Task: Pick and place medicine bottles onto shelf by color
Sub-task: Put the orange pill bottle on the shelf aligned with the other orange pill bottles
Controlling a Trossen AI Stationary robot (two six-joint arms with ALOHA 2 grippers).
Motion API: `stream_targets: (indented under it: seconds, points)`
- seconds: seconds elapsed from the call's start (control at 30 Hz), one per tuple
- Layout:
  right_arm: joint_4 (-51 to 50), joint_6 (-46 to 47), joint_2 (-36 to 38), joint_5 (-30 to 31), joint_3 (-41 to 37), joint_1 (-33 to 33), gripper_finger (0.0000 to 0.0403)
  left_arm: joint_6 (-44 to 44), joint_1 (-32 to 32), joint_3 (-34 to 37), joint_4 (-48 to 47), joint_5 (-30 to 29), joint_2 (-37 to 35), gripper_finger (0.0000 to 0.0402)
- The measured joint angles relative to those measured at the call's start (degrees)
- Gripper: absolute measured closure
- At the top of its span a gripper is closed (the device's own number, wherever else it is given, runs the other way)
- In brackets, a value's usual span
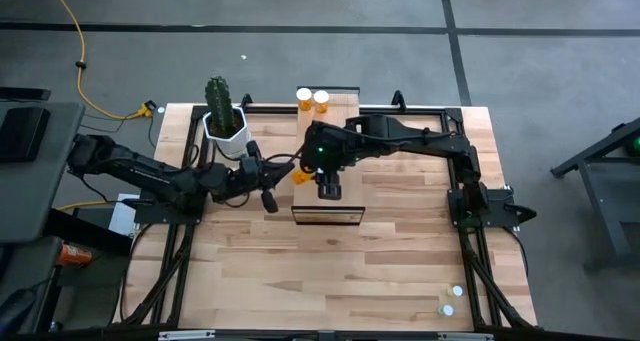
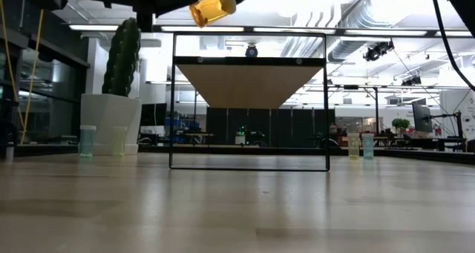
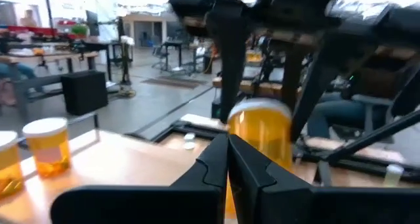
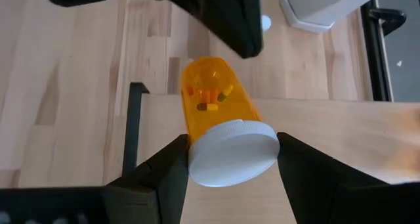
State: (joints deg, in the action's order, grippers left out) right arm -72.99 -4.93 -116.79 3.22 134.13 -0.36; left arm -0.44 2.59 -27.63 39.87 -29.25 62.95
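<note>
1. Right now my right gripper [image 4: 226, 168] is clamped on an orange bottle [image 4: 220, 112], one finger on each side of its white cap [image 4: 233, 159], with the body pointing away from the wrist.
2. From above, that gripper [image 1: 328, 186] sits over the left part of the shelf [image 1: 335, 131], and the bottle [image 1: 302, 177] pokes out towards the left arm.
3. At table level the bottle [image 2: 211, 8] hangs tilted, higher than the shelf top [image 2: 251, 82] and near its left end.
4. My left gripper [image 3: 228, 165] has its fingers pressed together on nothing; the held bottle [image 3: 259, 135] is just past its tips, apart from them.
5. Seen overhead, the left gripper [image 1: 268, 196] is just beside the shelf's left edge, close to the bottle but not touching it.
6. Farther back, two more orange bottles [image 1: 312, 100] stand upright side by side at the far end of the shelf.
7. A cactus [image 1: 219, 101] in a white pot [image 1: 228, 136] stands left of the shelf.
8. Pale bottles stand on the table: two by the pot [image 2: 102, 142], two off to the right [image 2: 360, 145].
</note>
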Motion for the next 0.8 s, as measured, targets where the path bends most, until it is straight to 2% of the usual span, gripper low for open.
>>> stream_targets:
  seconds: [0.8]
  points:
    - [2.0, -1.6, -0.1, 2.1, 0.0, 0.0, 0.0208, -1.2, -0.3, 0.0, -1.2, 2.3, 1.0, 0.0401]
